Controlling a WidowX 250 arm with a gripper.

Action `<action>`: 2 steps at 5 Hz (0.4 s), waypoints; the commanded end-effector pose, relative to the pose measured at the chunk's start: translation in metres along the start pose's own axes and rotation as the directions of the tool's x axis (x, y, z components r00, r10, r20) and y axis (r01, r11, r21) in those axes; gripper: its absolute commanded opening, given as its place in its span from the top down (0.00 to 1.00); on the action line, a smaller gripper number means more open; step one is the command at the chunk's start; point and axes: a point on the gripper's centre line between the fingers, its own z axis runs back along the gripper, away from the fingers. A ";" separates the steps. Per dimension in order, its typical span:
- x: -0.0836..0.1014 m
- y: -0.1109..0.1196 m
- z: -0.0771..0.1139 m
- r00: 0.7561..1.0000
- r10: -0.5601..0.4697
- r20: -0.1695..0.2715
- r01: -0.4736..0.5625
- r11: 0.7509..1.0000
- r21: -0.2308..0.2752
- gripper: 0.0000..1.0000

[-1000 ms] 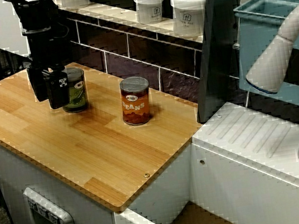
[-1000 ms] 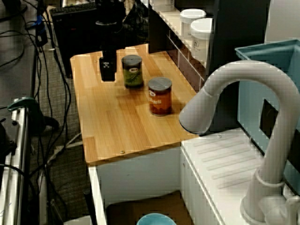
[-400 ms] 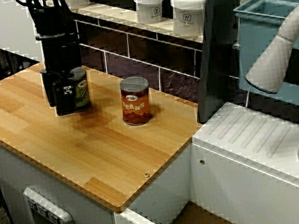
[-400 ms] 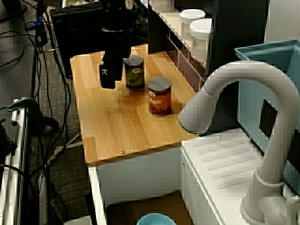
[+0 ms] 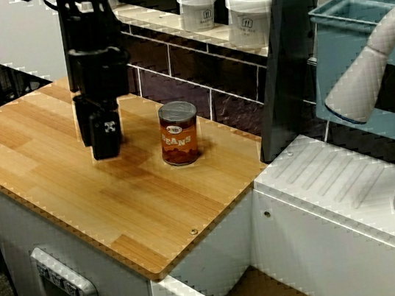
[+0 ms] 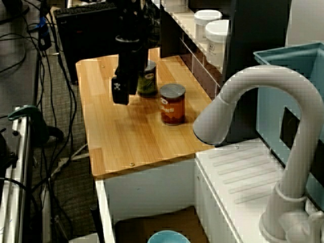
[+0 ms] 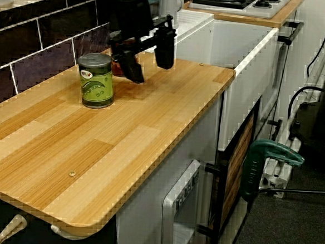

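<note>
While the gripper [image 7: 150,58] hangs just above the wooden counter [image 7: 121,147] with its two black fingers [image 7: 165,47] spread wide and nothing between them, the green can [image 7: 96,80] stands upright just beside it. In the view along the counter the can sits at about 9 o'clock from the fingers, with a strip of bare wood showing between can and finger. Its label carries a pale green oval, but the writing there is too small to read. In the view toward the tiled wall the gripper [image 5: 105,136] hides that can entirely, and a small white emblem shows on the face of one finger. From there, an orange can [image 5: 179,133] stands at 3 o'clock of the gripper, near but apart, its label reading "BEANS" in white under a small oval badge. On the ledge at 1 o'clock, two white tubs [image 5: 250,16] bear dark logos that cannot be made out. A grey faucet [image 5: 365,78] curves in at the far right.
</note>
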 end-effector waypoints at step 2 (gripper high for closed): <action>0.020 -0.038 0.010 0.998 -0.055 0.039 0.052 0.996 0.071 0.00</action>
